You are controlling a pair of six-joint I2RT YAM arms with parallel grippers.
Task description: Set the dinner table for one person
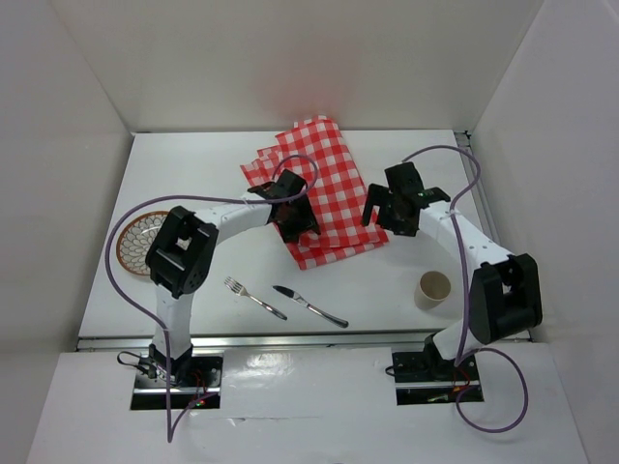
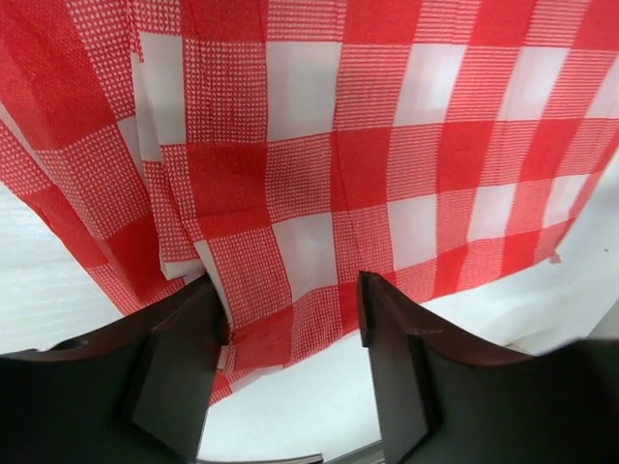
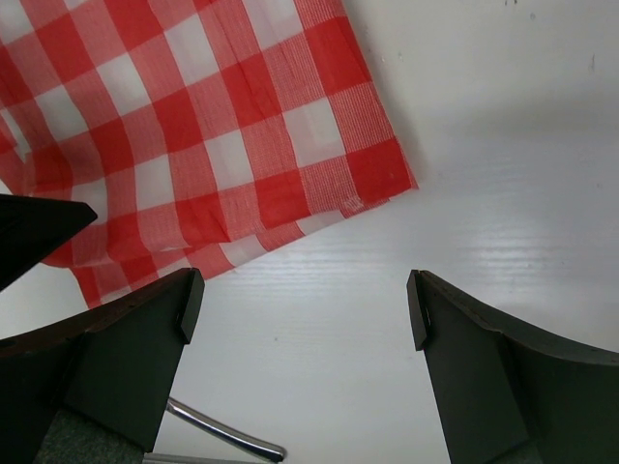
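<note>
Dinner table (image 1: 184, 164): left gripper (image 2: 288, 290) open over cloth (image 1: 324, 164), right gripper (image 3: 302, 285) open beside.

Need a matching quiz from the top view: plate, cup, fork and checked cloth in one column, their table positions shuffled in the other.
Things:
1. plate
2. cup
3. fork
4. checked cloth

Places:
A. back centre of the table, rumpled
B. far left side
C. right side, towards the front
D. front, just left of the knife

Pairs: 1-B, 2-C, 3-D, 4-A
</note>
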